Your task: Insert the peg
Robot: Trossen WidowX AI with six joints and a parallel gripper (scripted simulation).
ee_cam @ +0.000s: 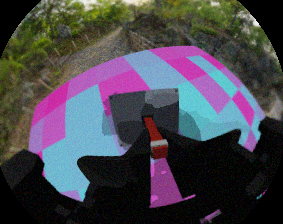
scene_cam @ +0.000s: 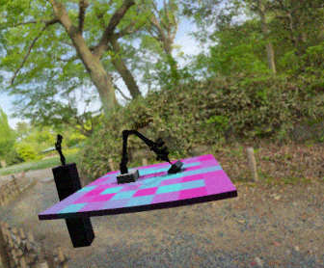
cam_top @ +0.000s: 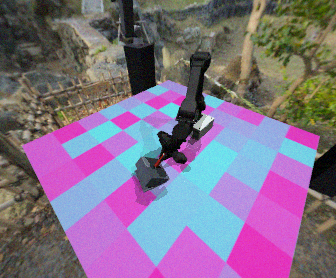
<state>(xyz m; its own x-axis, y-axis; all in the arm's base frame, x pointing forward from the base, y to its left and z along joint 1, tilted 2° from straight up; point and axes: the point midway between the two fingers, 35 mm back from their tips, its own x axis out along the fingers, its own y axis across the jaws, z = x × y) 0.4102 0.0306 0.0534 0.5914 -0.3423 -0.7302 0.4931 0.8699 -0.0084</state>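
The red peg (cam_top: 158, 160) (ee_cam: 154, 133) is held tilted, with a pale band near the fingers in the wrist view. My gripper (cam_top: 164, 151) (scene_cam: 168, 159) (ee_cam: 152, 131) is shut on the peg's upper part. The dark grey sloped panel (cam_top: 151, 176) (scene_cam: 175, 167) (ee_cam: 127, 107) stands just beyond the fingers. The peg's far end meets the panel's face at the dark hole (ee_cam: 145, 118). That end is at the hole's mouth or a little inside; how deep cannot be told. Most of the peg's length below the fingers shows outside the face.
The arm's pale-topped base block (cam_top: 203, 125) (scene_cam: 127, 176) sits on the checkered table (cam_top: 193, 200) (scene_cam: 191, 193) behind the gripper. A black pillar (cam_top: 140, 69) (scene_cam: 67, 180) stands beyond the table's edge. Shadows of arm and panel fall around the panel.
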